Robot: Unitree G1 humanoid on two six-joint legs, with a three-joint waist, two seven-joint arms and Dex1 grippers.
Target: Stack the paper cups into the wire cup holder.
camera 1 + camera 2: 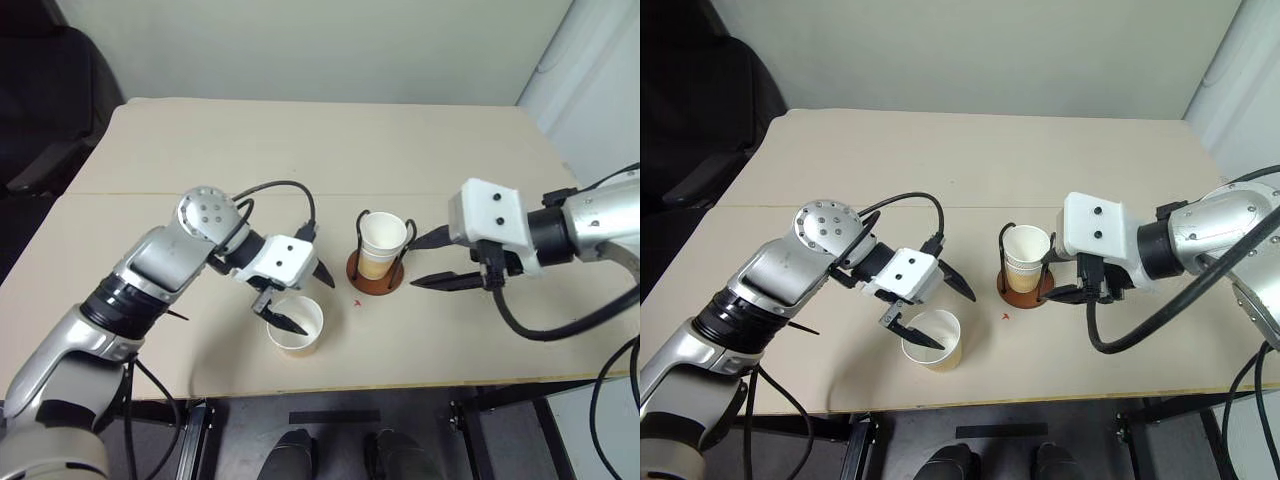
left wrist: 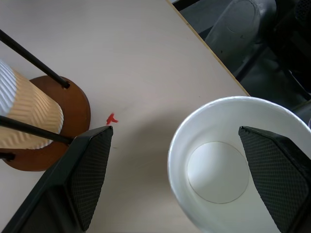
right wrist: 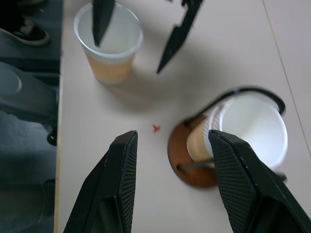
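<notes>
Left gripper (image 1: 298, 298) is sitting wide open over the loose paper cup (image 1: 296, 327) near the front edge of the table (image 1: 200, 140); I'm seeing one finger (image 2: 276, 174) dipping inside the cup's rim and the other finger (image 2: 90, 172) hanging outside it on the holder side, so the jaws are straddling the cup wall, not closing on it. Nothing is being held there. The cup is standing upright, mouth up, inside empty and white, tan band on the outside. Right gripper (image 1: 438, 260) is hovering just beside the wire cup holder (image 1: 376, 272) on its right side, fingers spread partway, pointing toward the holder with nothing between them; I'm not reading any contact with the wire or the cups. The holder is sitting near the middle of the table, brown disc base flat, black wire loops rising around a stack of cups (image 1: 381, 243) that is already seated in it. From the right wrist view I'm making out ribbed tan sides on the stack and a white open mouth on top; the exact count in the stack I can't tell. A small red mark (image 1: 358, 301) is showing on the tabletop between the loose cup and the holder base. Loose cup and holder are near each other but not touching.
</notes>
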